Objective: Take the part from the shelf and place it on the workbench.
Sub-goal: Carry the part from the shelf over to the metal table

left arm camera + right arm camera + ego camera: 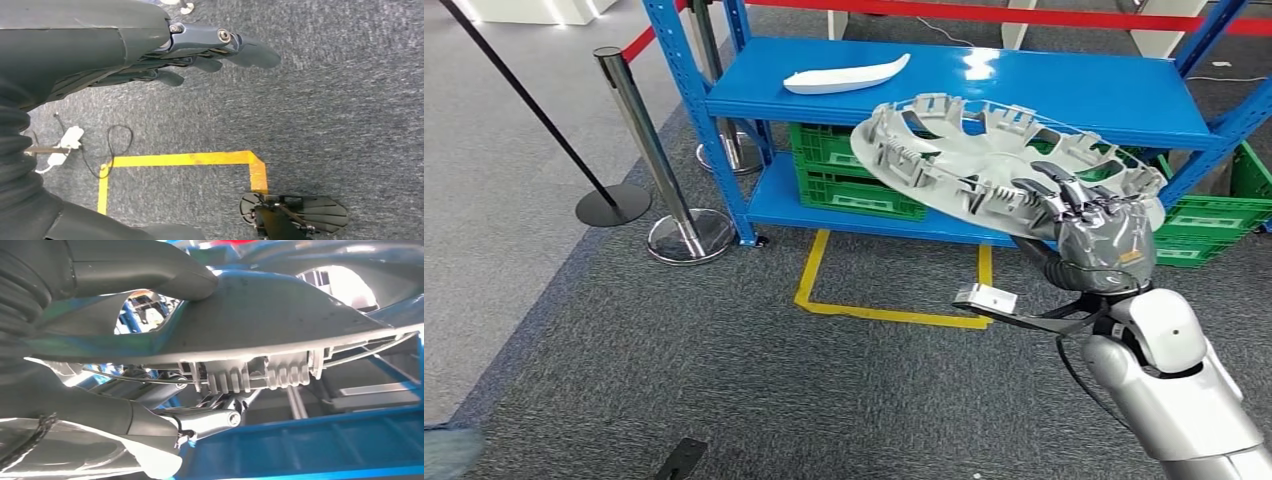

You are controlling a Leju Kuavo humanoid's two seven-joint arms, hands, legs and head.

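Head view shows the right hand (1096,232) clamped on the rim of a round grey plastic wheel cover (984,165), with dark fingers (1049,180) hooked over the ribbed, clip-lined inner face. The cover hangs tilted in the air in front of the blue metal shelf (1064,90), clear of its boards, so the pick-up part of the job looks done. A slim white curved plastic part (844,76) lies on the upper blue board, and green plastic crates (849,170) sit on the lower one. Yellow floor tape (879,312) marks a box on the dark carpet in front of the rack, and chrome barrier posts (664,170) stand off to the left.

From the right wrist, the thick grey thumb (145,270) presses on one face of the cover (280,320) and a finger (200,420) braces beneath, so the hold looks firm on both sides of the rim.

From the left wrist, the left hand (200,50) hangs over the carpet, its fingers stretched out, lying close together, with nothing in them.

No workbench can be seen from here. By my reckoning roughly half remains: turning away from the rack, carrying the cover across, and setting it down flat
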